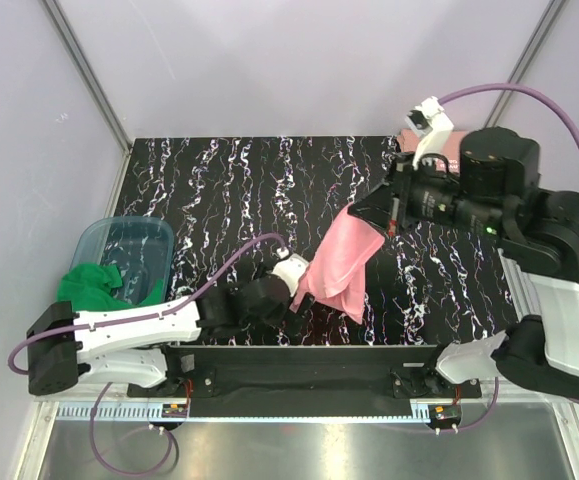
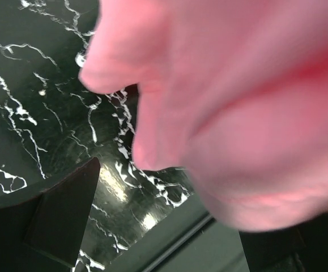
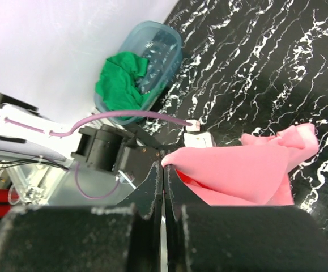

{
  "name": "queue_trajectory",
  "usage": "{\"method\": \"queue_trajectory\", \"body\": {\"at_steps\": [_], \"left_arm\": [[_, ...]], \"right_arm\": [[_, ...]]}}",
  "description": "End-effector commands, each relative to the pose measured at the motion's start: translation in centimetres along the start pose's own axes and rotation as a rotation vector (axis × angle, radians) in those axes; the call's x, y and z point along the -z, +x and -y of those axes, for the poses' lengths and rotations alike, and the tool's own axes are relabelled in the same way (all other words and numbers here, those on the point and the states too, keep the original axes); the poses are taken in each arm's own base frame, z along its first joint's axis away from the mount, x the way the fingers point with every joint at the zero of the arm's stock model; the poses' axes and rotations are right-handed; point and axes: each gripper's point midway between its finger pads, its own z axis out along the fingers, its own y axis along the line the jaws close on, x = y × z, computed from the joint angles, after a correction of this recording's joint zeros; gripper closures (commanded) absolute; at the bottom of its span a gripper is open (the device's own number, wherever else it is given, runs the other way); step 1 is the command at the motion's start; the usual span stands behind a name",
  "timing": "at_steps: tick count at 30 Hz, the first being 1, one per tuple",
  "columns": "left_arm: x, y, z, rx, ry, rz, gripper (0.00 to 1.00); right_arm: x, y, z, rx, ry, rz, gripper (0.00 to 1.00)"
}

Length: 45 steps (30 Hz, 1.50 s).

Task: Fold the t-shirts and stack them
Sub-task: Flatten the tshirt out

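Note:
The bright pink t-shirt (image 1: 341, 262) hangs bunched above the black marbled table (image 1: 219, 190). My right gripper (image 1: 374, 218) is shut on its upper edge; in the right wrist view the closed jaws (image 3: 165, 161) pinch a fold of the pink cloth (image 3: 248, 173). My left gripper (image 1: 304, 298) is at the shirt's lower left corner. In the left wrist view it (image 2: 169, 192) stands open, one finger (image 2: 62, 215) at lower left, and blurred pink cloth (image 2: 237, 102) hangs over the far side. A salmon t-shirt (image 1: 456, 147) lies at the back right, mostly hidden behind the right arm.
A clear blue tub (image 1: 129, 240) holding a green cloth (image 1: 94, 285) stands at the table's left edge; it also shows in the right wrist view (image 3: 164, 39). The black mounting rail (image 1: 299, 365) runs along the near edge. Grey walls enclose the table.

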Motion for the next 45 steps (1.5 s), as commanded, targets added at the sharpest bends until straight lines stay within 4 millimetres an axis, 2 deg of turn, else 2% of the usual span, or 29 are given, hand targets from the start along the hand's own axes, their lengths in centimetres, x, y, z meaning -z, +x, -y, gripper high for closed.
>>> {"method": "queue_trajectory", "body": {"at_steps": [1,3,6,10,11,12,13,14,17,18,20,21,22,24,25,26,27,28,29,31,32,33,35,38,39,41,42,43,45], "left_arm": [[0.2,-1.8,-1.0,0.067,-0.041,0.140,0.01],[0.0,-1.4,-1.0,0.069,-0.027,0.148,0.01],[-1.0,-1.0,0.2,0.078,0.030,0.165,0.01],[-2.8,-2.3,2.3,0.097,0.093,0.190,0.02],[-3.9,-1.7,2.6,0.083,0.094,0.166,0.06],[-4.2,-2.0,3.0,0.085,0.108,0.176,0.09],[-4.6,-1.9,3.5,0.085,0.127,0.164,0.14],[-4.9,-2.1,3.9,0.085,0.144,0.157,0.38],[-4.7,-2.4,4.1,0.099,0.157,0.155,0.71],[-4.0,-2.6,3.7,0.104,0.152,0.160,0.96],[-3.2,-2.8,2.2,0.135,0.101,0.173,1.00],[-2.7,-1.9,1.2,0.138,0.077,0.150,1.00],[-1.2,-3.2,0.2,0.171,0.066,0.198,1.00],[0.4,-3.5,-1.1,0.194,0.044,0.219,1.00],[2.1,-4.5,-1.6,0.217,0.053,0.278,1.00],[2.6,-4.7,-1.9,0.233,0.061,0.288,1.00],[3.1,-4.9,-1.6,0.238,0.090,0.302,0.92],[3.3,-4.3,-0.8,0.237,0.144,0.288,0.42],[3.2,-4.0,-0.4,0.243,0.172,0.282,0.26],[3.3,-4.0,1.5,0.235,0.286,0.294,0.10],[2.6,-2.8,1.8,0.219,0.301,0.271,0.04],[2.6,-3.4,2.3,0.215,0.332,0.300,0.02],[1.5,-3.0,2.9,0.175,0.352,0.282,0.01],[0.6,-4.0,4.1,0.109,0.399,0.305,0.01],[-0.5,-3.7,4.7,0.092,0.409,0.282,0.01],[-0.9,-3.9,6.2,0.054,0.478,0.265,0.01],[-1.0,-4.8,6.8,0.050,0.500,0.284,0.01],[-1.9,-4.4,6.9,0.047,0.495,0.263,0.01],[-2.9,-5.0,7.0,0.040,0.489,0.280,0.01]], "right_arm": [[2.4,-1.2,-1.3,-0.038,-0.055,0.078,1.00],[2.9,-1.2,-1.4,-0.059,-0.064,0.089,1.00],[3.4,-1.5,-1.9,-0.089,-0.088,0.109,1.00],[4.0,-1.8,-2.3,-0.120,-0.107,0.128,1.00],[4.2,-1.9,-2.4,-0.132,-0.110,0.131,1.00],[4.2,-2.0,-2.4,-0.139,-0.107,0.131,1.00],[4.6,-2.2,-2.5,-0.141,-0.112,0.141,1.00],[4.7,-2.2,-2.6,-0.150,-0.113,0.141,1.00],[5.4,-2.3,-2.1,-0.153,-0.095,0.162,1.00],[5.5,-2.1,-1.8,-0.154,-0.081,0.161,1.00],[5.9,-2.1,-0.6,-0.144,-0.027,0.185,1.00],[5.8,-1.8,-0.1,-0.141,-0.005,0.180,1.00],[5.8,-1.8,0.7,-0.139,0.035,0.192,1.00],[5.8,-1.6,1.5,-0.132,0.074,0.191,1.00],[5.8,-1.6,1.5,-0.130,0.076,0.193,1.00],[5.8,-1.7,1.3,-0.125,0.065,0.195,1.00],[5.7,-2.1,1.0,-0.125,0.050,0.205,1.00],[5.8,-2.2,0.4,-0.126,0.024,0.203,1.00],[5.7,-2.3,0.1,-0.130,0.012,0.205,1.00],[5.9,-2.7,-0.7,-0.138,-0.026,0.212,1.00],[5.8,-2.8,-0.8,-0.146,-0.033,0.211,1.00],[5.9,-3.0,-1.2,-0.149,-0.049,0.219,1.00],[6.1,-3.2,-1.7,-0.166,-0.078,0.223,1.00],[6.7,-3.4,-3.2,-0.178,-0.152,0.221,1.00],[6.8,-3.6,-3.5,-0.179,-0.167,0.228,1.00],[7.1,-3.6,-3.8,-0.189,-0.187,0.229,1.00],[7.1,-3.5,-3.9,-0.193,-0.190,0.227,1.00],[7.1,-3.6,-3.8,-0.196,-0.189,0.227,1.00],[7.2,-3.6,-4.0,-0.211,-0.195,0.229,1.00]]}}
